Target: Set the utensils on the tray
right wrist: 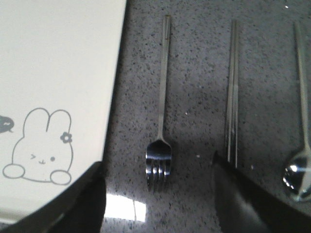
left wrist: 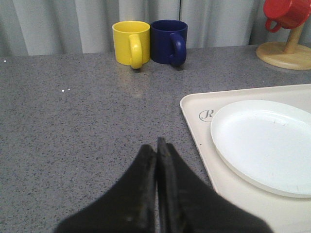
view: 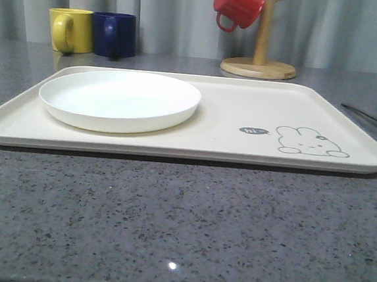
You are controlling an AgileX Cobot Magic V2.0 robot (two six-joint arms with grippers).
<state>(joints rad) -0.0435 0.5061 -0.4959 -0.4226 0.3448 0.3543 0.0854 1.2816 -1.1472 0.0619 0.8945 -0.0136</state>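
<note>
**Inspector A:** What is cut off or unclear?

**Inspector B:** In the right wrist view the spoon [right wrist: 297, 182] touches the frame's edge at its bowl, and the dark finger [right wrist: 243, 204] covers the near end of the chopsticks. From the front, the cutlery shows as thin dark streaks on the counter [view: 168, 225] to the right of the tray [view: 230, 118]; no detail readable.

**Inspector A:** Cutlery against the jaws?

**Inspector B:** The right gripper [right wrist: 158, 204] stands part open, holding nothing. The fork [right wrist: 160, 145] lies on the counter between its fingers, tines toward the camera, just beside the tray's rabbit corner.

**Inspector A:** The other arm?

**Inspector B:** The left gripper [left wrist: 156, 150] is closed, fingers pressed together, empty, over bare counter beside the tray's plate [left wrist: 265, 143] end.
</note>
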